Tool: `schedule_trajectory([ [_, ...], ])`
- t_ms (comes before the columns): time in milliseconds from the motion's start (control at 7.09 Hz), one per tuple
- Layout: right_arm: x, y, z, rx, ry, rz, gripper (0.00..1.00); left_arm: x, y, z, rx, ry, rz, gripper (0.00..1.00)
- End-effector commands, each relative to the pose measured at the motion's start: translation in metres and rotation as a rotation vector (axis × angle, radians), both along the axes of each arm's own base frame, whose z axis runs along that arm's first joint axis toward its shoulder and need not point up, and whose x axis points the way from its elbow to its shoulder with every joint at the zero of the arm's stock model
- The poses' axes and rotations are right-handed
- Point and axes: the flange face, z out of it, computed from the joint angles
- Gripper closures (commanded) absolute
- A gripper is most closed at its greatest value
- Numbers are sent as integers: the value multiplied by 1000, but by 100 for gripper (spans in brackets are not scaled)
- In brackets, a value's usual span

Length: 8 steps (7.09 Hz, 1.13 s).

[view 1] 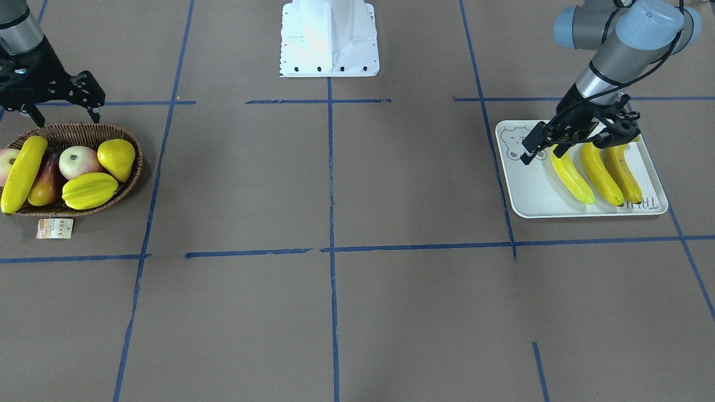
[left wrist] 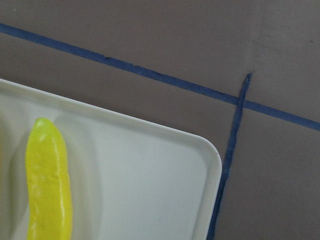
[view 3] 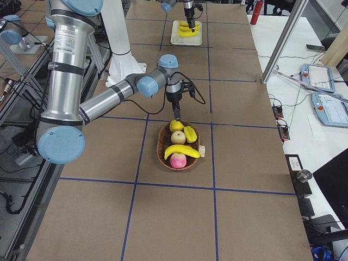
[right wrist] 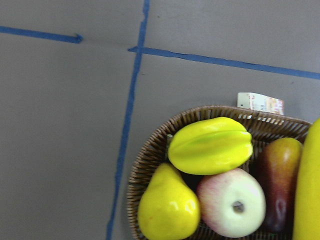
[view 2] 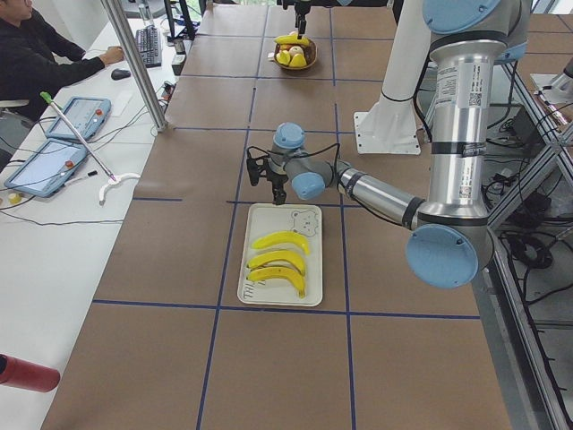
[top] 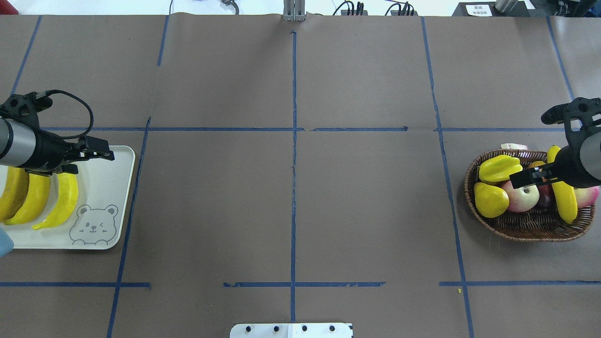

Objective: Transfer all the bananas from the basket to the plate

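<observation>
Bananas, three of them, lie side by side on the plate, with the left tool hovering over it, jaws apart and empty. A fourth banana lies in the basket beside a star fruit and pear, under the right tool, which is spread wide and holds nothing.
</observation>
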Motion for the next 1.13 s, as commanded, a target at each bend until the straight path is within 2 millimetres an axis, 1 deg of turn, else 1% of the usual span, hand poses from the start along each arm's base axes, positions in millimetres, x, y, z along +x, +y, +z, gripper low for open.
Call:
schedule_trajectory([
  [0, 10, -12, 49, 3, 145, 35, 0, 6, -4, -20, -25, 42, -25, 1],
  [141, 8, -18, 72, -14, 187, 43, 0, 6, -4, -22, -21, 45, -25, 1],
  [564, 6, -20, 101, -50, 236, 42, 0, 8, -5, -26, -16, 50, -24, 1],
  [846, 0, -21, 115, -66, 250, 31, 2, 9, -5, -26, -16, 50, -22, 1],
  [987, -1, -20, 114, -67, 246, 24, 4, 10, -6, -28, -14, 52, -22, 1],
])
